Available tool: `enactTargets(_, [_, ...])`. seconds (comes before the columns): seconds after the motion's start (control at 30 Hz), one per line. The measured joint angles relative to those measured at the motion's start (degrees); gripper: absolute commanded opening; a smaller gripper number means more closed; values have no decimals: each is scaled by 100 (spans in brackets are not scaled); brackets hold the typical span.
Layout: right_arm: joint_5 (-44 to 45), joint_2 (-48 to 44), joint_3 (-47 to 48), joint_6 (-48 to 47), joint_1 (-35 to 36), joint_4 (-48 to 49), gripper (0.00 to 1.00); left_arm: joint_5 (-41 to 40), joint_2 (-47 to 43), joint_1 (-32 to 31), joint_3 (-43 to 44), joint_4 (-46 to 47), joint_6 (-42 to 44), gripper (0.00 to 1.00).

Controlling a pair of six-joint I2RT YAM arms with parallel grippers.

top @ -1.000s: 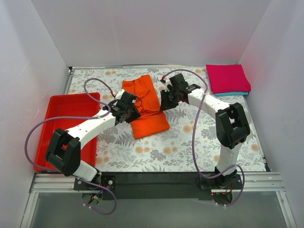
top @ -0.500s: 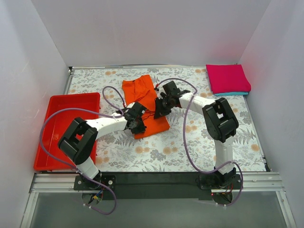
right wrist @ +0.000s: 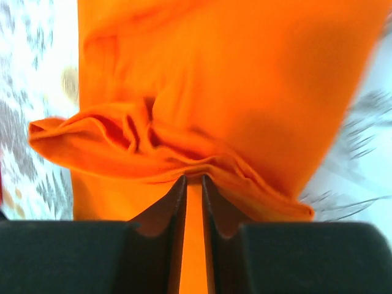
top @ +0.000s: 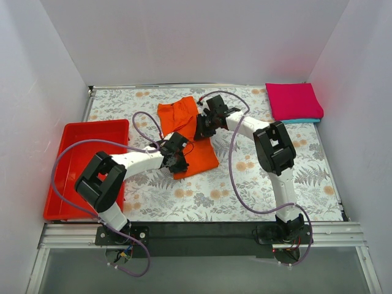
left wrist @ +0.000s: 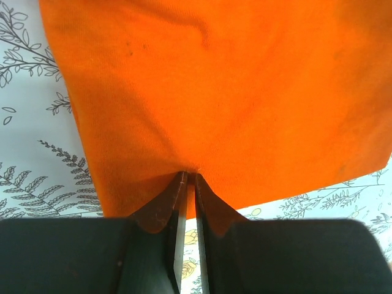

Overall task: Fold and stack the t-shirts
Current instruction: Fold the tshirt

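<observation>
The orange t-shirt lies partly folded in a long strip on the flowered table. My left gripper is at the strip's near left edge, its jaws shut on the hem of the orange cloth. My right gripper is at the strip's right side near the middle, shut on a bunched fold of the orange cloth. At the far right corner, a magenta-pink folded t-shirt rests on a teal one, of which only the front edge shows.
A red plastic tray stands at the left side of the table. White walls close in the table on three sides. Purple cables loop from both arms over the table.
The left gripper slid to the shirt's near edge and closed on it. The right gripper moved left onto the shirt and pinched a fold, which is now bunched up.
</observation>
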Motion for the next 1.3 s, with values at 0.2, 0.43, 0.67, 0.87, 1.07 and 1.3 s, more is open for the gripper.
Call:
enactTargets(0.2, [136, 94, 240, 197, -210, 149, 36, 105, -35, 11, -76, 94, 63, 13])
enactTargets(0.43, [-50, -1005, -1362, 249, -262, 564, 38, 330, -219, 17, -323, 221, 70, 15])
enactTargets(0.67, [-304, -2319, -3510, 308, -221, 879, 37, 669, -452, 15, -570, 142, 81, 16])
enactTargets(0.87, [-627, -3101, -4798, 396, -127, 1244, 35, 960, -942, 2, -1016, -138, -72, 18])
enactTargets(1.07, [-782, -3746, -5552, 669, 426, 1368, 35, 1012, -1471, -9, -1346, -693, -282, 23])
enactTargets(1.3, [-831, -4081, -5300, 699, 208, 1224, 34, 704, -2046, 105, -1226, -1169, -433, 31])
